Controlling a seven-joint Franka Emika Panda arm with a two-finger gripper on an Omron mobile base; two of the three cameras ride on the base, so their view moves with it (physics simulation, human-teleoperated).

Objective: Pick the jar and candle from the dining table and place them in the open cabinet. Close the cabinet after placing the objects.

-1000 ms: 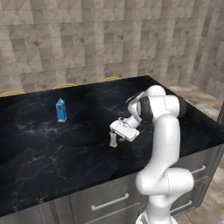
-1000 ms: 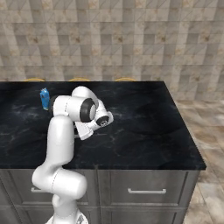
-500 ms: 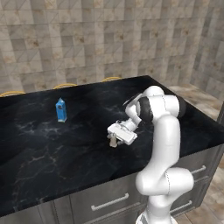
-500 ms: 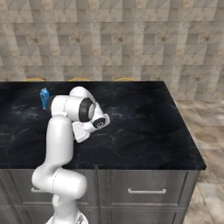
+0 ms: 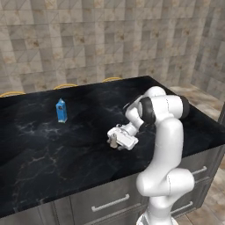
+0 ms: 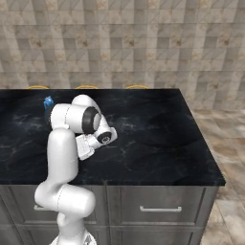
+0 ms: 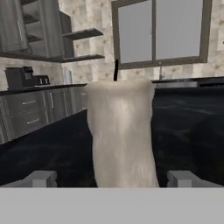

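1. Candle (image 7: 120,131) dead centre between the two fingers (image 7: 39,178), upright on the black tabletop (image 5: 39,154), long axis vertical, dark wick up top. Fingers sit one on each side of its base, so closing straight in looks like the next move.
2. Fingers spread wide, clear gap to the wax on both sides; nothing gripped yet.
3. From the left base view: candle (image 5: 113,140) stands near the tabletop's middle, slightly toward the near edge, with the gripper (image 5: 117,139) right at it and low, just above the slab.
4. Arm pose: rises at the near edge, elbow folded high, forearm dropping down and left, hand roughly level and aimed sideways across the tabletop. Same fold from the right base view, hand (image 6: 86,146) tucked behind the forearm, candle hidden there.
5. Blue carton (image 5: 61,110) well apart, far left; not in the way.
6. Jar not spotted on the slab.
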